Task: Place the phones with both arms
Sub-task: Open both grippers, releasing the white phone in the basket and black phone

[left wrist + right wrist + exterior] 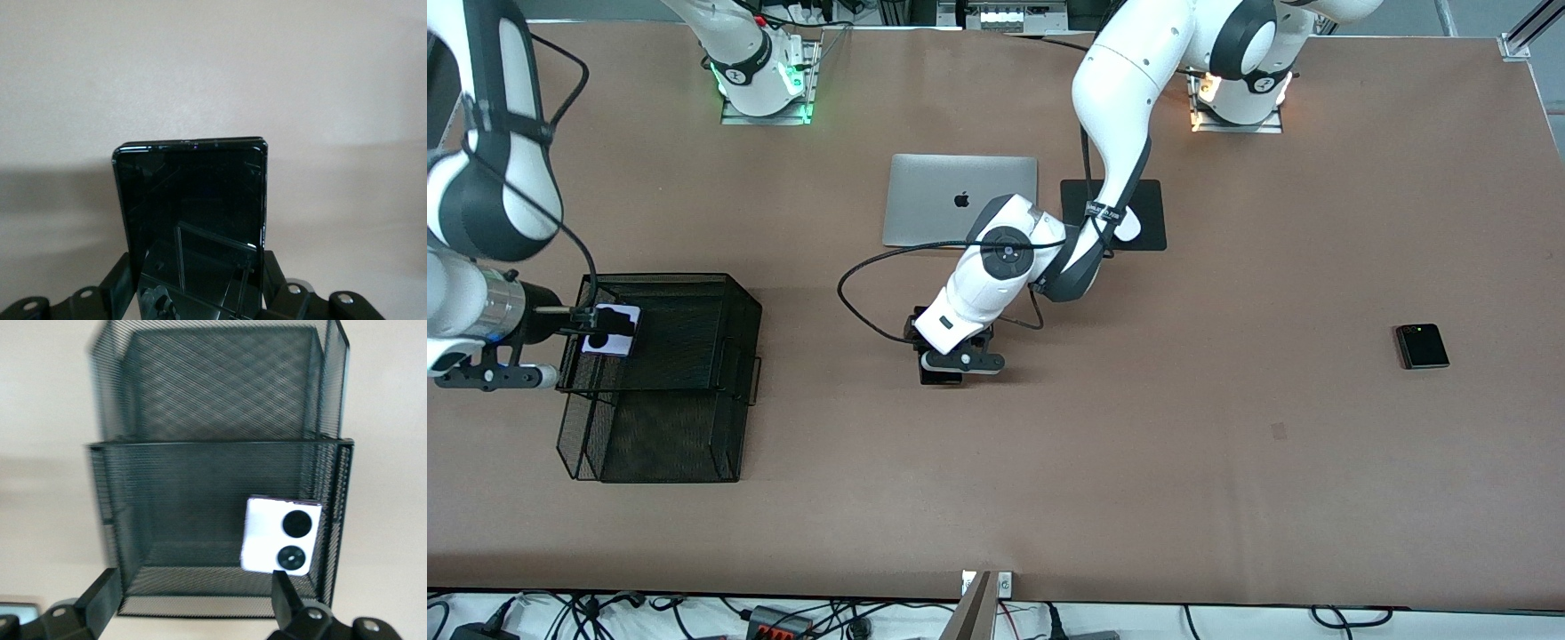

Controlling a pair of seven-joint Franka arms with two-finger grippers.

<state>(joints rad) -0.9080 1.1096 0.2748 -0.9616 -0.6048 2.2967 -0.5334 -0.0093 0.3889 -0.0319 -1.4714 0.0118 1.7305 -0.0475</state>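
Over the black mesh basket point(694, 293) at the right arm's end of the table, the right gripper point(596, 331) hangs with its fingers point(100, 597) spread wide and nothing between them; the lilac flip phone point(280, 535), two black circles showing, sits inside the upper compartment close to one mesh wall, not yet picked up. Near the table's middle, nearer the front camera than the silver laptop point(959, 197), the left gripper point(947, 360) is clamped on the long black slab phone point(193, 213), which stands out from between its fingers in the left wrist view; the slab looks low, at or just off the table; the small black flip phone point(1421, 346) lies untouched toward the left arm's end, well apart from both arms.

To do this step well, I judge the right arm should go down into the basket and close on the lilac phone; the left should lower the slab with a firm hold, and release only once it is on the table.
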